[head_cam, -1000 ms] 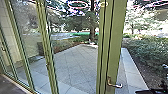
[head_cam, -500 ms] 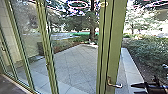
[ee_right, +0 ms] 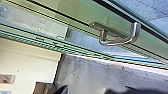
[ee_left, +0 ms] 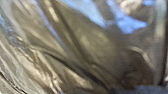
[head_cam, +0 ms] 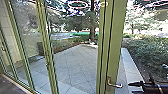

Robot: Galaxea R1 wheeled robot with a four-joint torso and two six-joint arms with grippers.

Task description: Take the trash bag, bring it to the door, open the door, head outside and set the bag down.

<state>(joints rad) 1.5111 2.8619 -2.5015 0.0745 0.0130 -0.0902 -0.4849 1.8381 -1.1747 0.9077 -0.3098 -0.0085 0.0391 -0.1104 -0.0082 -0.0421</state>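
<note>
Jaws parted on right gripper (head_cam: 130, 88); trash bag (ee_left: 95, 45) glossy, brownish, creased.

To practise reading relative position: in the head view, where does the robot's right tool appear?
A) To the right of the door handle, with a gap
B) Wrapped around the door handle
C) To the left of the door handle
A: the right tool comes in from the picture's right, and pale paving shows between it and the door handle.
</note>
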